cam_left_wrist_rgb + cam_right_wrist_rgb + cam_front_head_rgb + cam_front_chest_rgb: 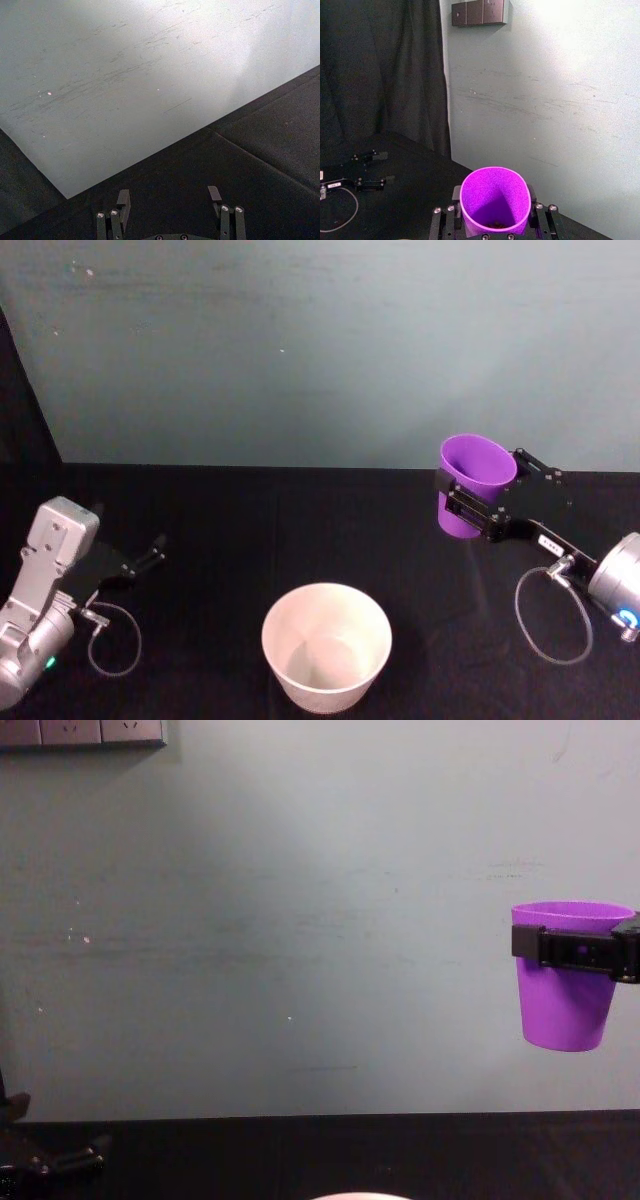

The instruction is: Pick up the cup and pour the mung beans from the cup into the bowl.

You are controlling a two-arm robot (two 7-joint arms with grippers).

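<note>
The black-draped table (300, 525) is the biggest hazard, since any grain that misses will scatter across dark cloth and be hard to find. The white bowl (325, 692) stands on it near the robot's front edge, about midway between the arms, with its mouth open upward and its inside looking bare. The purple cup (476, 465) hangs in the air well apart from the bowl, off to the robot's right and farther back. In the chest view it rides high above the table, upright or nearly so. The right gripper (468, 502) is clenched on the cup, its fingers pressing the wall from both sides just under the rim. Tipped where it is now, the cup would spill straight onto the cloth, so it likely has to travel left and toward the robot first. A pour from this height could also send beans bouncing off the bowl's hard floor and over the rim. The cup's smooth, tapering wall adds a further risk: once it is turned mouth-down, it may slide through the fingers toward its narrower end and drop. The left gripper (169, 197) rests low at the table's left with its jaws spread and nothing between them. The mung beans (495, 223) show as a small dark patch at the cup's bottom, so a steep tilt may be needed, and that makes a slip more likely.
</note>
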